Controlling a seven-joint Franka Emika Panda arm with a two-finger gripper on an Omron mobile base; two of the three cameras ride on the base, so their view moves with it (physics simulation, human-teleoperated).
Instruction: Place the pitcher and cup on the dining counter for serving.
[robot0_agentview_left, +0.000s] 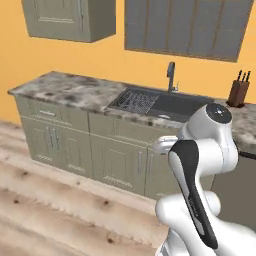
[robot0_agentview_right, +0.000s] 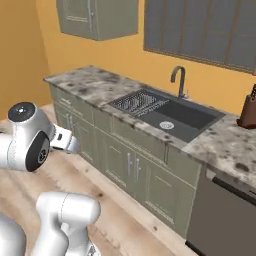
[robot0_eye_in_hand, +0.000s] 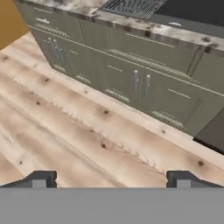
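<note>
The pitcher, the cup and the dining counter are out of view. My gripper (robot0_eye_in_hand: 111, 179) hangs over the wooden floor in front of the sink counter, open, with nothing between its two dark fingertips (robot0_eye_in_hand: 40, 178). My white arm (robot0_agentview_left: 200, 165) is folded close to the base, its hand (robot0_agentview_right: 66, 141) pointing toward the lower cabinets.
A stone-topped counter (robot0_agentview_left: 65, 90) runs along the yellow wall with a dark sink (robot0_agentview_left: 175, 106), a faucet (robot0_agentview_left: 171, 76) and a drying rack (robot0_agentview_left: 135, 100). A knife block (robot0_agentview_left: 239, 91) stands at its right end. Grey-green cabinet doors (robot0_eye_in_hand: 140, 83) and a dark appliance front (robot0_agentview_right: 225, 215) sit below. Wooden floor (robot0_eye_in_hand: 65, 140) lies in front.
</note>
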